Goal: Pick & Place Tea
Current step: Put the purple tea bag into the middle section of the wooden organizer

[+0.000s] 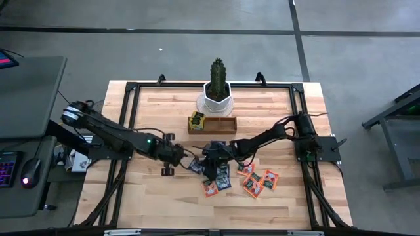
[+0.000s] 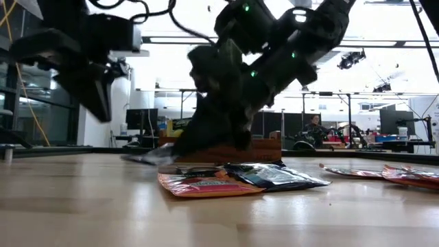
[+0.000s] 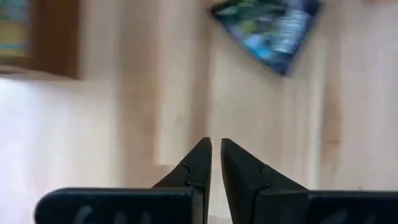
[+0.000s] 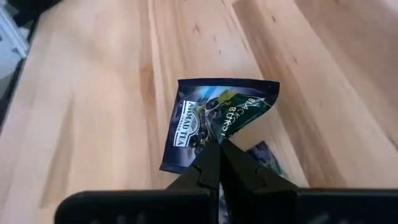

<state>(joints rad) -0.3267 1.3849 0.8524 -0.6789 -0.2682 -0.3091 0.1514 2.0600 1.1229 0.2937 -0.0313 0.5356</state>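
Observation:
The tea is small flat sachets. Several orange-red (image 1: 253,184) and dark ones (image 1: 223,177) lie flat on the wooden table, right of centre. Yellow-green ones (image 1: 196,121) sit in the left compartment of the brown tray (image 1: 220,124). My right gripper (image 1: 205,160) reaches in from the right, low over the table, and is shut on a dark blue sachet (image 4: 211,115). My left gripper (image 1: 176,159) hangs above the bare wood (image 3: 214,144) just left of that sachet (image 3: 267,28). A narrow gap shows between its fingers and nothing is in them. The low view shows it raised (image 2: 96,103). My right gripper pinches the dark blue sachet's near edge (image 4: 214,138) between its two fingers. The fingers slant down from the table's right side. The sachet sticks out ahead of them toward the left, bent and curled; whether its far edge (image 4: 227,82) touches the wood, I cannot tell.
A white pot with a cactus (image 1: 216,95) stands behind the tray at the table's far middle. Another dark sachet (image 4: 264,155) lies under my right gripper. A black frame (image 1: 131,88) runs round the table edges. Bare wood lies at the near left (image 1: 151,196).

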